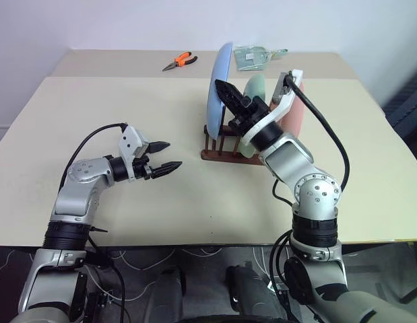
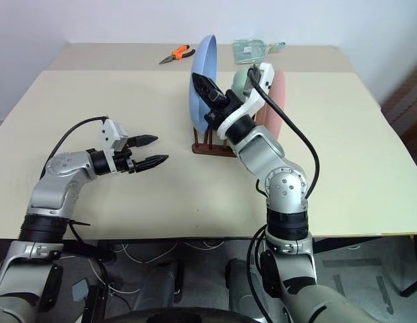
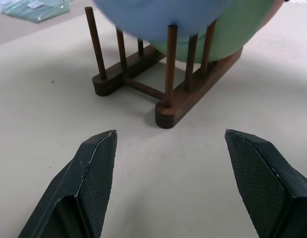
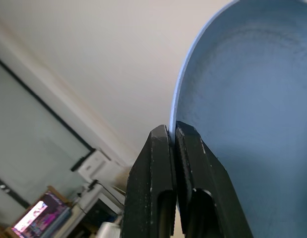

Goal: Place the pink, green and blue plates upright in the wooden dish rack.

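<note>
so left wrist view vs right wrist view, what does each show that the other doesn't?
Left wrist: the wooden dish rack on the table, the green plate standing behind the blue plate, and the left gripper open short of the rack. Right wrist: the right gripper shut on the blue plate's rim, with room background. Shared: the blue plate.

All three plates are upright in or above the dark wooden dish rack [image 1: 225,151]: light blue plate [image 1: 220,87] held above it on the left, mint green plate [image 1: 254,87] in the middle, salmon pink plate [image 1: 297,108] on the right.
</note>
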